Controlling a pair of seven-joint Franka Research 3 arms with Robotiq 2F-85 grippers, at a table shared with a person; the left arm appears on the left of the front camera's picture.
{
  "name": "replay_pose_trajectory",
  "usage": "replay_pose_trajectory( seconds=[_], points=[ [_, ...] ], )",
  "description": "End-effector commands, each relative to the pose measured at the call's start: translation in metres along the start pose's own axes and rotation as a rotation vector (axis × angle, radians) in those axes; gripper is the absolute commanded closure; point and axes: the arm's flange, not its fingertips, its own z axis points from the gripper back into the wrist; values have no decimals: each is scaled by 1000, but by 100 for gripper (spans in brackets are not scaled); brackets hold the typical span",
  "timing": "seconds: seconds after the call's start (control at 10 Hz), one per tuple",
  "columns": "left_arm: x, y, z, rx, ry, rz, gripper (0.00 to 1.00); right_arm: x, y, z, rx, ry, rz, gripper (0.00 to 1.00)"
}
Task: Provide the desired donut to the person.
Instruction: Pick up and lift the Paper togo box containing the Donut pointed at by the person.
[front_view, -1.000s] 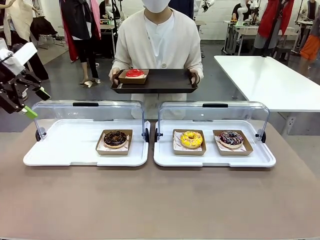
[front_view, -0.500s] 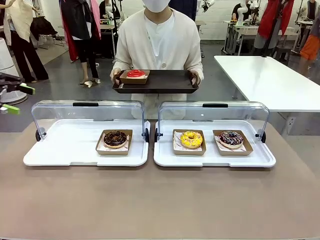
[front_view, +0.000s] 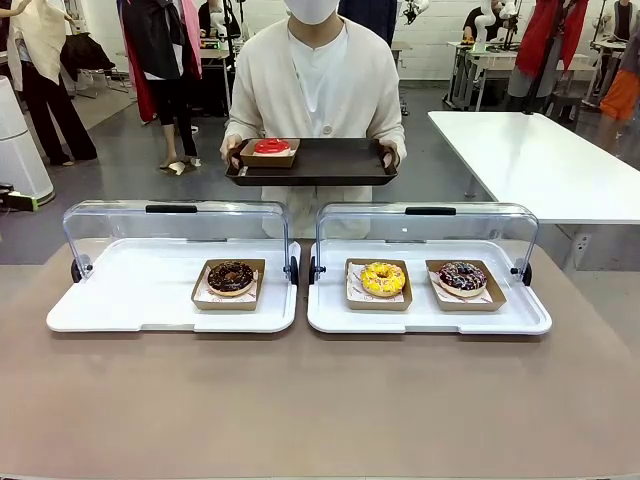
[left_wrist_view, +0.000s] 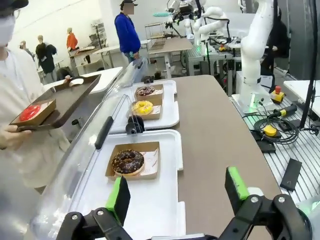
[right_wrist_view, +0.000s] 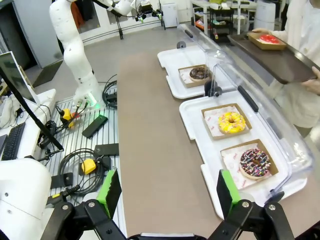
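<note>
Apparently delivered: red donut (front_view: 270, 147) in cardboard boat (front_view: 267, 158) on dark tray (front_view: 330, 160), held by person (front_view: 318, 80) across the worktop (front_view: 320, 400). Light, soft, easily smeared; best gripped by the stiff boat rim, never the icing. Left tool (left_wrist_view: 177, 192) wide open, empty, near chocolate donut (left_wrist_view: 128, 161), well apart from red one. Right tool (right_wrist_view: 167, 192) open, empty, farther off.

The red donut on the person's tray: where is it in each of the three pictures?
Front view: the red donut lies upper middle, on the dark tray's left end.
Left wrist view: the red donut is at the left edge, halfway up.
Right wrist view: the red donut is top right.
Shared landmark: the yellow donut.
</note>
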Motion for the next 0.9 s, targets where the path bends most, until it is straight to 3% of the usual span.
replay_pose_trajectory(
  seconds=[0.0, 0.8],
  points=[
    [21, -3, 3, 51, 22, 7, 0, 1, 0, -1, 4, -10, 5, 0],
    [9, 0, 4, 15, 15, 5, 0, 1, 0, -1, 4, -10, 5, 0]
  ],
)
